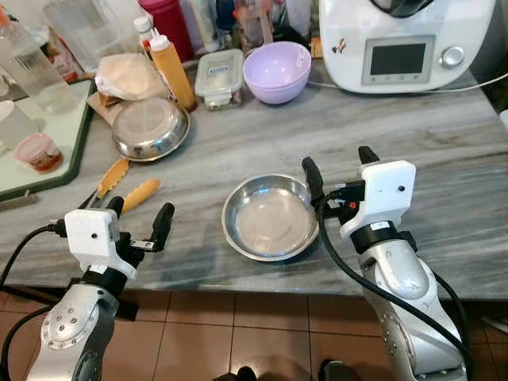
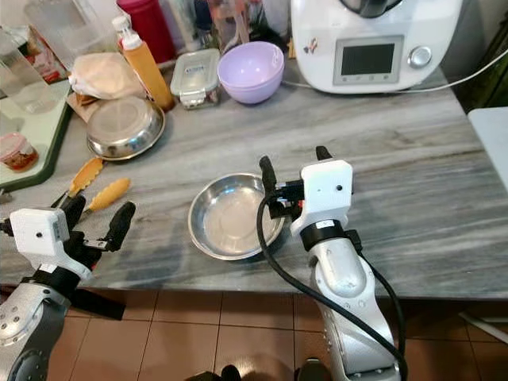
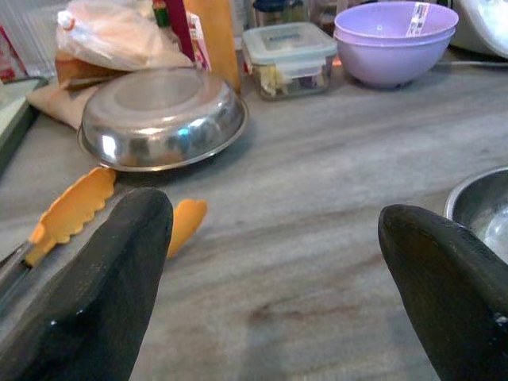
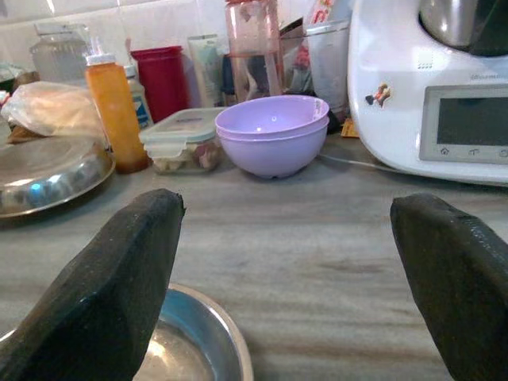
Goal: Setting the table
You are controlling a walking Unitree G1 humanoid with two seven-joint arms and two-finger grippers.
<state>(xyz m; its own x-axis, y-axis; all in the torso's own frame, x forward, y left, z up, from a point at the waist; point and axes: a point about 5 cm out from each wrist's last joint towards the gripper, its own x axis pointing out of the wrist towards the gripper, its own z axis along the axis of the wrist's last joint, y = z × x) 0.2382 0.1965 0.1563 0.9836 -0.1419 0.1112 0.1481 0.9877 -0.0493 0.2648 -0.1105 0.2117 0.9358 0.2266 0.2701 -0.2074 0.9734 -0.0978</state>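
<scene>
Right claw (image 1: 339,167) spread — beside steel plate (image 1: 270,217).

Readable text: none can be made out in any view.
Kitchen machine (image 4: 444,87): faint lettering above its screen, too small to read; a small sticker on its front, no words legible.
Purple bowl (image 3: 394,41): a white label strip inside the rim, its print unreadable.

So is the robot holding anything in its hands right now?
No, nothing. Both the left gripper and the right gripper are open; the right one is beside the steel bowl, not gripping it.
</scene>
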